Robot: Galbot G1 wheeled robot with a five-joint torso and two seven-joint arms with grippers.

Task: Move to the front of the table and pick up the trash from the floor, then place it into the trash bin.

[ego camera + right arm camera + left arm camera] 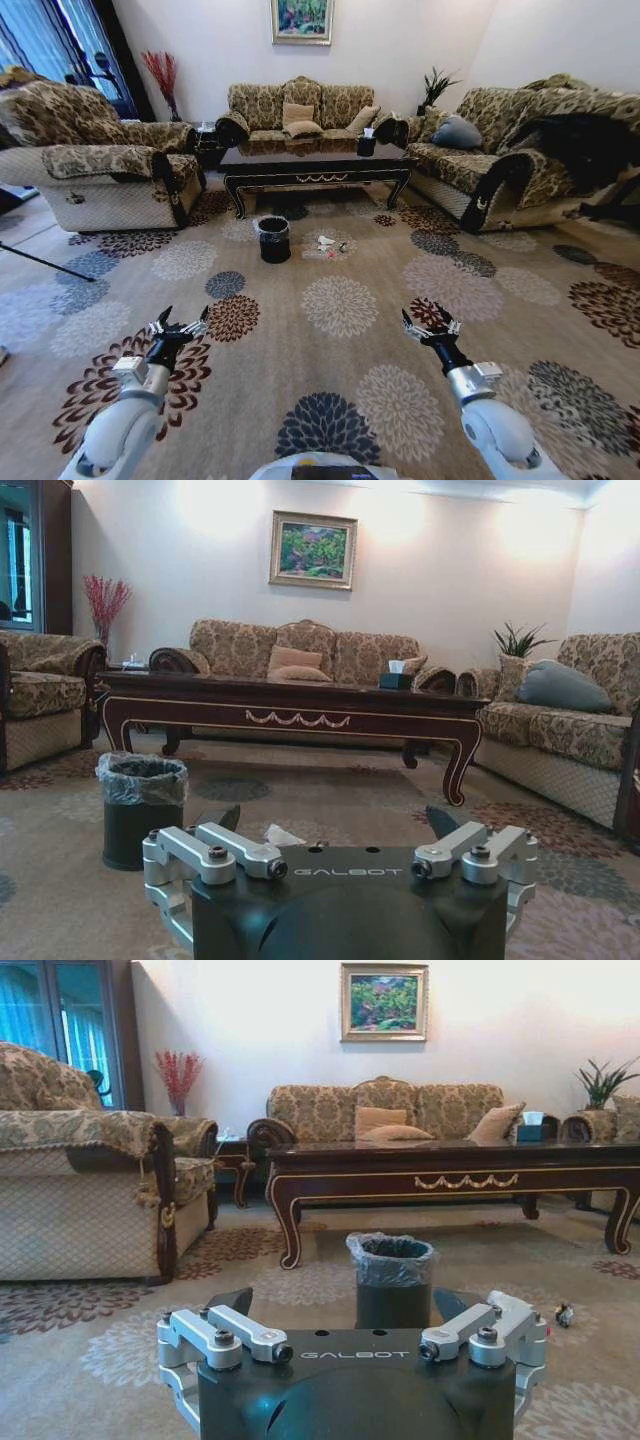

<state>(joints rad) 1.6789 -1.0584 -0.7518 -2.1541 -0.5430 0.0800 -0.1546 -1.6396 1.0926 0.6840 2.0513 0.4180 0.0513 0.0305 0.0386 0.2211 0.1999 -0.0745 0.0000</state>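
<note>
The carpet (340, 330) with its flower medallions covers the floor. Three patterned sofas ring it: one at 10 o'clock (100, 165), one at 12 against the far wall (300, 108), one at 2 (520, 150).

The table (315, 165) stands at 12 o'clock before the far sofa, long side toward the robot, dark and glossy, with a gold scroll on its apron. A tissue box (366, 143) sits on its right end.

The bin (274, 239) stands upright on the carpet just in front of the table, slightly toward 11 o'clock, its liner folded over the rim. From the left wrist it appears straight ahead (391, 1278); from the right wrist it appears off to one side (141, 808).

The trash (326, 246) lies on the carpet just beside the bin, toward 1 o'clock: white scraps and what looks like a clear bottle, too small to tell apart well. A white scrap (282, 835) shows past the right gripper.

The left gripper (183, 326) hovers at 7 o'clock above the carpet, jaws spread and empty. The right gripper (432, 322) hovers at 5 o'clock, likewise spread with nothing held. Both are well apart from the bin and trash.
</note>
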